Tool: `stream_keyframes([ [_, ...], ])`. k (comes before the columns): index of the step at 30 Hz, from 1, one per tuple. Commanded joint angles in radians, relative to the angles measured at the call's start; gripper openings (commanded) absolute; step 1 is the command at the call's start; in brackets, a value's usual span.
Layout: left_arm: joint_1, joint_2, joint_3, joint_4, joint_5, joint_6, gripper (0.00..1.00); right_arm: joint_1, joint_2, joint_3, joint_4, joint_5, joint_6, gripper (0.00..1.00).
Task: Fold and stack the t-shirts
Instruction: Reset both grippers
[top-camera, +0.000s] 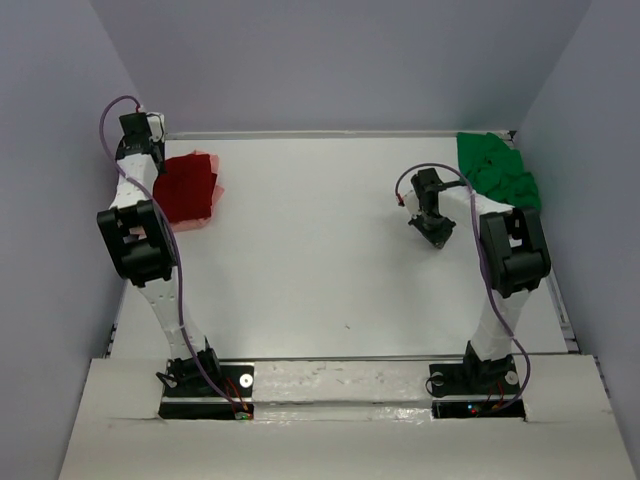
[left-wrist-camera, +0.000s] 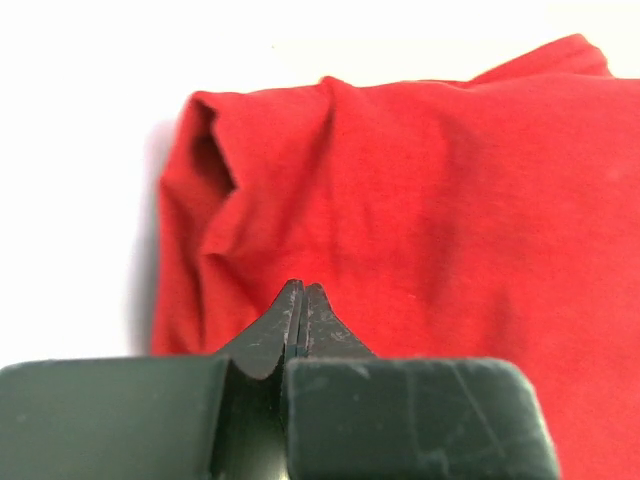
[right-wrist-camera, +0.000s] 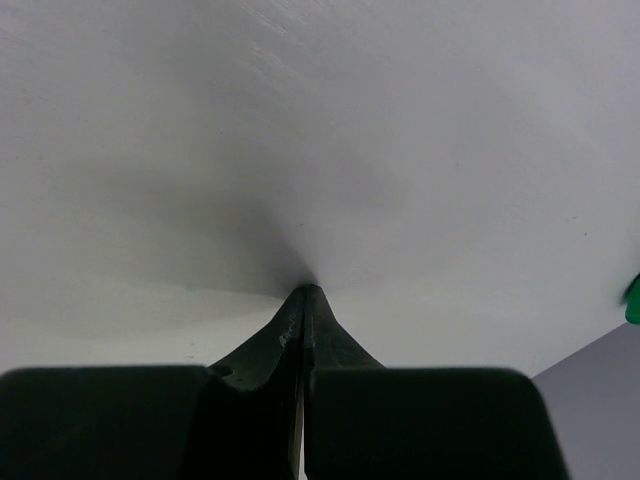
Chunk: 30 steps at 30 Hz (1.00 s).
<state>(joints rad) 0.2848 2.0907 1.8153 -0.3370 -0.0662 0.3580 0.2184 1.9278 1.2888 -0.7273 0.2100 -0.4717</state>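
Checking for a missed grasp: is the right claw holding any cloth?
No, the right claw is shut on nothing, its tips over bare white table.

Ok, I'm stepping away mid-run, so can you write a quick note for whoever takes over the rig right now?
Grippers: left gripper shut, empty, just above the red t-shirt; right gripper shut, empty, over the bare table.
Things: red t-shirt folded at far left, with paler cloth at its edge, probably the pink t-shirt; green t-shirt crumpled in the far right corner.
Done: red looks folded.
Left: fold the green one and stack it.
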Motion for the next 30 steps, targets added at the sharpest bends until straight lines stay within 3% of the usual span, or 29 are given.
stream_keyframes([
  [1, 0.011, 0.002, 0.047, 0.052, -0.069, 0.021, 0.0, 0.002, 0.066, 0.009, -0.012, 0.0, 0.002, 0.0],
  [8, 0.016, 0.046, 0.019, 0.148, -0.181, 0.071, 0.0, 0.002, 0.089, 0.023, -0.02, -0.001, -0.001, 0.0],
  [20, 0.028, 0.258, 0.153, 0.165, -0.38, 0.107, 0.0, 0.002, 0.091, 0.004, -0.026, -0.018, -0.007, 0.0],
  [30, 0.031, 0.339, 0.239, 0.006, -0.305, 0.096, 0.0, 0.002, 0.054, -0.005, -0.026, -0.023, -0.007, 0.0],
])
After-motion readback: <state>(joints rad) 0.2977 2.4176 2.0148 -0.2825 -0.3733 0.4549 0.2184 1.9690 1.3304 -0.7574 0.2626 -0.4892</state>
